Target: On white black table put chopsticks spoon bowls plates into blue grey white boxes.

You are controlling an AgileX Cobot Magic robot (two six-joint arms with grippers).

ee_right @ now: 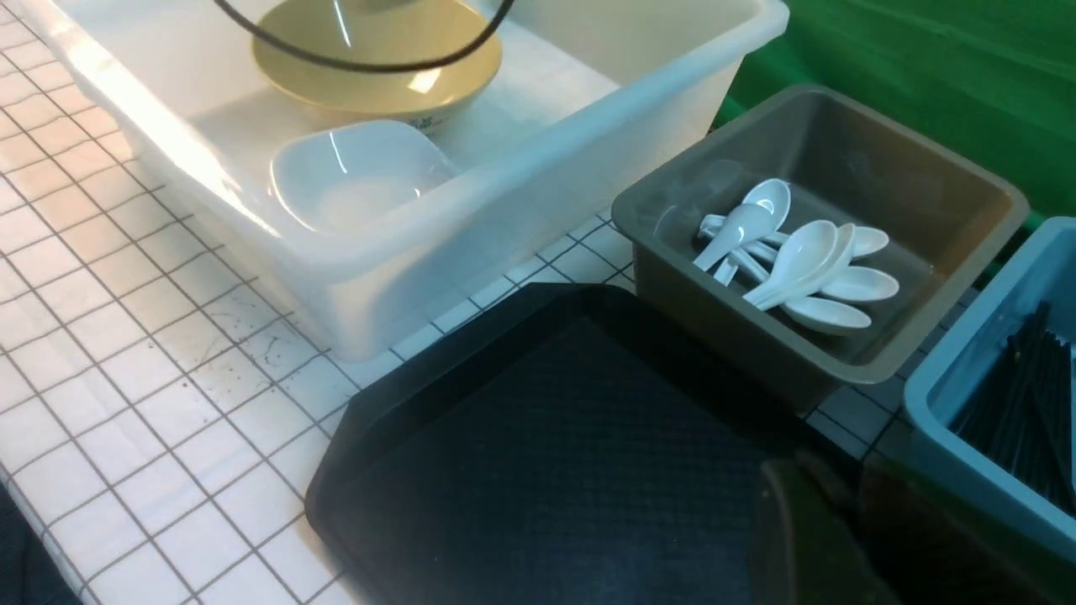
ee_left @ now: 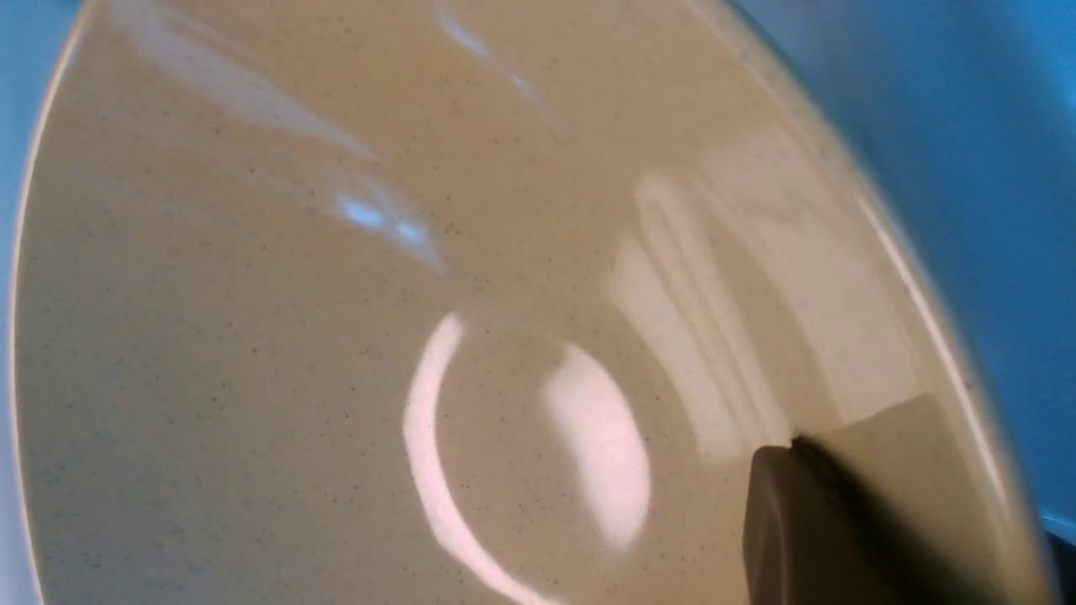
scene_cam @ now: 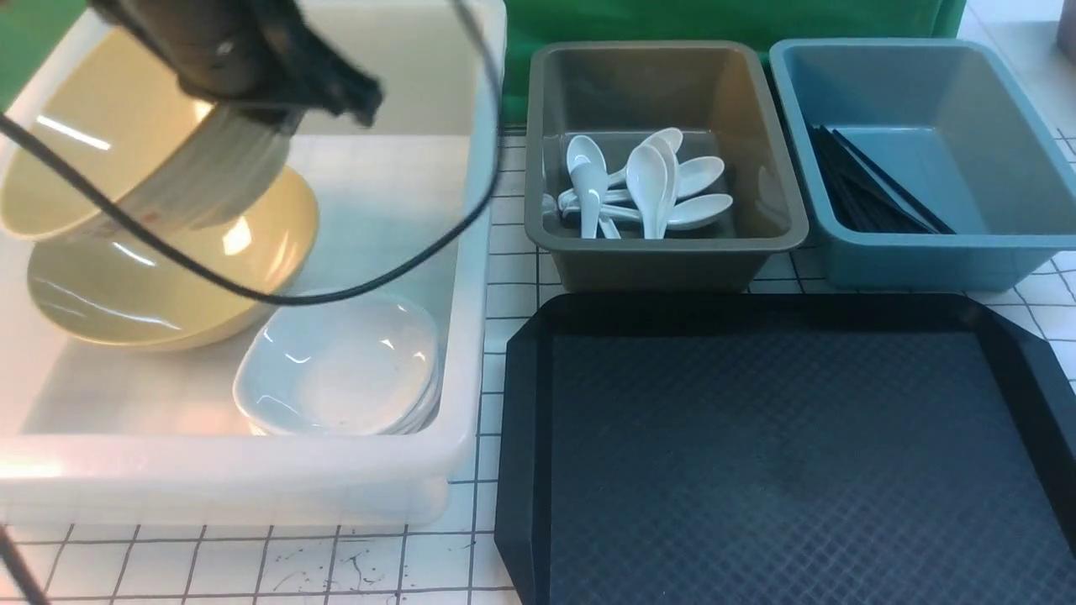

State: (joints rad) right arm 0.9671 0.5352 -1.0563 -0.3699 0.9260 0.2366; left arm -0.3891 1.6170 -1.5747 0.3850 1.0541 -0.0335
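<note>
Left pincer (scene_cam: pixel 252 109) grips tilted bowl (scene_cam: pixel 92 143) at rim; over white tub (scene_cam: pixel 473 336).

You see a green backdrop (scene_cam: pixel 723 21) standing across the far side, with faint folds, reaching up out of view.

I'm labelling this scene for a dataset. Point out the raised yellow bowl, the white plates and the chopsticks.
raised yellow bowl (scene_cam: pixel 80 139): front view, on its inner wall.
white plates (scene_cam: pixel 336 365): front view, centre of the top plate.
chopsticks (scene_cam: pixel 870 197): front view, middle of the bundle.
</note>
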